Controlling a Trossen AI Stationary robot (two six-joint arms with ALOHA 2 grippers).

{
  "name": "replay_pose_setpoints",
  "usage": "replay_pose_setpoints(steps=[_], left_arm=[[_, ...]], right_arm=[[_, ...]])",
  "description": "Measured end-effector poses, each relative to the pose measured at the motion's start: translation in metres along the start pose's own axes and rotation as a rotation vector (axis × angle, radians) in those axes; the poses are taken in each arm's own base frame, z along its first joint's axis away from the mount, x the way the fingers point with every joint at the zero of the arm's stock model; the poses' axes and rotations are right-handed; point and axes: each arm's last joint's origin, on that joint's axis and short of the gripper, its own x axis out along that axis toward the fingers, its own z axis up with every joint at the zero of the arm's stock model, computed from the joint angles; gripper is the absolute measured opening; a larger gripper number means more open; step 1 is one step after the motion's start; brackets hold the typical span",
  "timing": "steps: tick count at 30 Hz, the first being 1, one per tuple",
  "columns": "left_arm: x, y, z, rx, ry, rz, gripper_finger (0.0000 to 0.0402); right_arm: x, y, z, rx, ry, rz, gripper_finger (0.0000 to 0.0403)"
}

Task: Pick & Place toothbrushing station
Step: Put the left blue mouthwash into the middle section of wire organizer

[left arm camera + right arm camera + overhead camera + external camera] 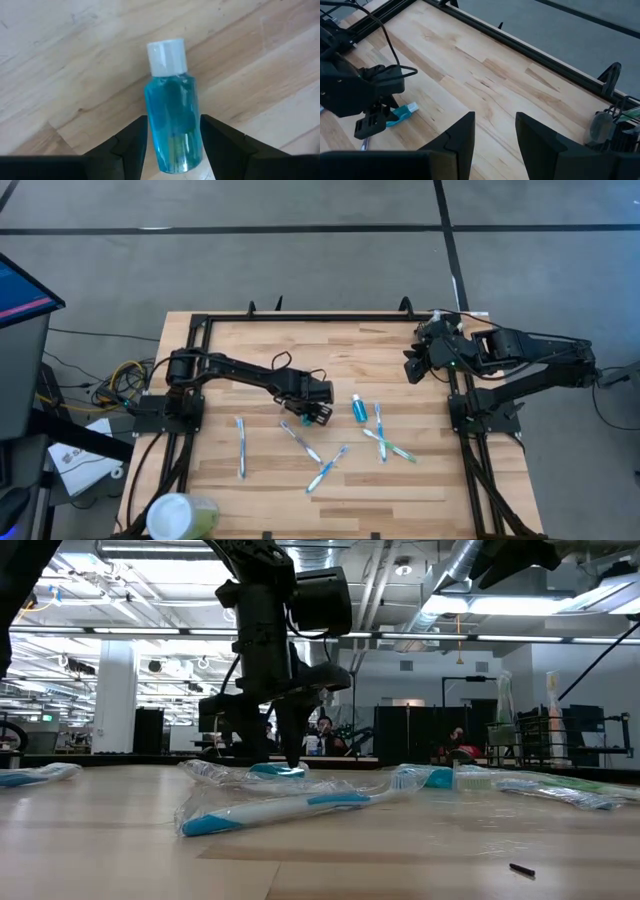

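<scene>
My left gripper [316, 416] reaches the table's middle and points down at the wood, as the low view [270, 755] also shows. In the left wrist view a small blue bottle [172, 115] with a white cap lies on its side between its fingers [173, 122]. My right gripper [415, 366] hangs open and empty above the table's far right edge, and its own view shows the gap [495, 135]. The black toothbrush holder is in view at the table's far right. My left gripper has the blue bottle's body, its half nearer the base [172, 150], between its two fingers, one on each long side. The fingers come from above, pointing down, and lie across the bottle. The bottle lies on its side on the table, with its cap [166, 57] sticking out beyond the fingers.
Several wrapped toothbrushes lie on the wood [240, 445] [328, 468] [390, 445]. Another small blue bottle [357, 410] lies right of my left gripper. A pale-green cup with a white lid [180, 515] stands at the near left corner. A black rail [320, 318] runs along the far edge.
</scene>
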Motion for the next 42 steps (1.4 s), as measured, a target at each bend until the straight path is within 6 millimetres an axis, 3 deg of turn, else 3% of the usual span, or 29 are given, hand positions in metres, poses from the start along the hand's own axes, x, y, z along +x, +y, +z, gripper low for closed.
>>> replay_pose_setpoints(steps=[8,23,33,42], left_arm=[[-0.001,-0.010,-0.018,0.049,-0.041,0.021,0.0176],[-0.001,-0.006,-0.014,0.014,-0.033,0.041,0.0177],[-0.001,-0.005,-0.014,0.054,-0.044,0.054,0.0259],[-0.001,-0.005,-0.014,0.119,-0.063,0.064,0.0268]], right_arm=[[0.000,0.000,0.000,-0.002,0.000,0.000,0.0133],[0.000,0.000,0.000,-0.018,-0.001,0.000,0.0133],[0.000,0.000,0.000,-0.015,-0.001,0.000,0.0133],[0.000,0.000,0.000,-0.023,-0.001,0.000,0.0133]])
